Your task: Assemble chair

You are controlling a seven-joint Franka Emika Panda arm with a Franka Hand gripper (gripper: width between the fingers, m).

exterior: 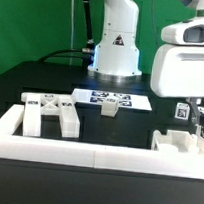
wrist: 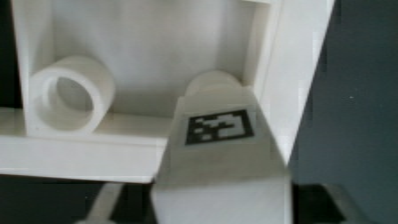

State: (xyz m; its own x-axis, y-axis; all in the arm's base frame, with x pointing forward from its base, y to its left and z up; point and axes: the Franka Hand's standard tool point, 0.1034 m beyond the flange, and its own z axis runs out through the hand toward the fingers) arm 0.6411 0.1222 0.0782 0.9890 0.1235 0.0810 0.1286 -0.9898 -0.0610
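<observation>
black table (exterior: pixel 36 82) with loose chair pieces (exterior: pixel 51 114); can't tell whether jaws grip the tagged piece (wrist: pixel 217 150).

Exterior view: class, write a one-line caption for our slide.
Robot fingers hang by a matte-white notched plastic block on the exterior view's right; a white X-braced panel lies at its left.

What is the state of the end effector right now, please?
End effector: cannot be told whether open or closed; a tagged white chair piece sits right at it in the wrist view.
</observation>
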